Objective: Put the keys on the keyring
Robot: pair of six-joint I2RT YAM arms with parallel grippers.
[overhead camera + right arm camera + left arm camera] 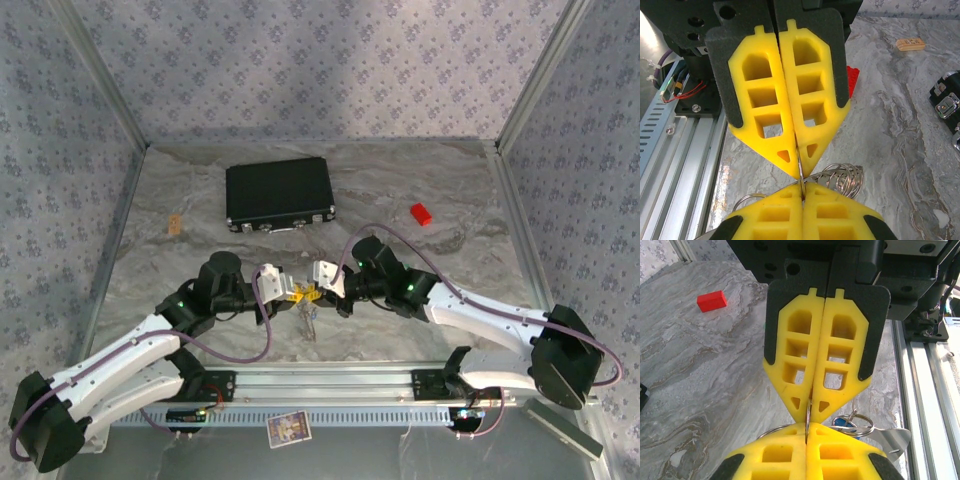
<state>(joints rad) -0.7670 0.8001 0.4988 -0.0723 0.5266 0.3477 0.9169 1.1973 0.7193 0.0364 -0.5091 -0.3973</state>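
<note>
The left gripper (806,436) is pinched fully shut. Straight ahead of its tips the right gripper (808,409) faces it nose to nose, clamped just as tight, so neither arm is nearer than the other. Caught in the narrow gap where the two pairs of tips almost touch is a thin metal edge, which I judge to be the keyring (808,416) seen edge-on. It runs straight out of one finger seam and into the other, so its plane lies along the line joining the grippers, and both seem to grip the same loop. From the left gripper's tips a pale arc of that loop curves away to one side. To the other side, just beside the tips and a little lower, hang the keys (845,424), a blue head showing among small rings (860,421). Seen from above, that bunch dangles below the meeting point, on the side toward the arm bases. Any threading move turns on the loop being held taut and edge-on between the tips while the keys hang free beside it.
</note>
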